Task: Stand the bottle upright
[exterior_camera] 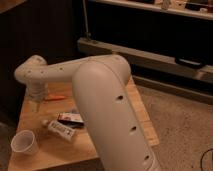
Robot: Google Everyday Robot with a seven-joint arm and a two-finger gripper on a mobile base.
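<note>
The bottle [60, 129] lies on its side on the wooden table [35, 160], white cap toward the left, printed label facing up. My gripper [36, 106] hangs from the white arm above the table's left part, up and to the left of the bottle and apart from it. The bulky arm [107, 107] fills the middle of the camera view and hides the table's right half.
A white paper cup [25, 143] stands at the table's front left, close to the bottle's cap. A flat dark box with a red-white label [70, 119] lies just behind the bottle. An orange object [55, 98] lies at the back. Dark shelving stands behind.
</note>
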